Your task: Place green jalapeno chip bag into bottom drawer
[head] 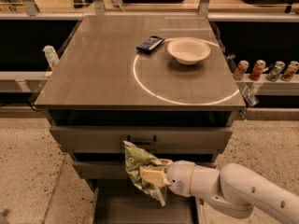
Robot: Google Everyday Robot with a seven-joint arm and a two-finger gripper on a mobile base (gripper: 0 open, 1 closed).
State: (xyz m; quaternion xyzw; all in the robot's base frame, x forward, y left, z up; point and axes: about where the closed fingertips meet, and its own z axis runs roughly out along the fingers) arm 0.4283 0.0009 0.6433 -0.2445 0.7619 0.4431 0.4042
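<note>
Cabinet top [103, 69] with white bowl [188, 50], dark phone [150, 44]; hand [152, 177] below front

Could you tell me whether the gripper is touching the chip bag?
Touching. The camera view shows the gripper clamped on the chip bag, holding it up over the open bottom drawer.

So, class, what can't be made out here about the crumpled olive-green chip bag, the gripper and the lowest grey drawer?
Camera view, crumpled olive-green foil chip bag: print too small to read; right side hidden by the gripper shut on it, above the lowest grey metal drawer.
Camera view, that drawer: front cut off by the bottom edge; floor partly hidden by bag and white arm.
</note>
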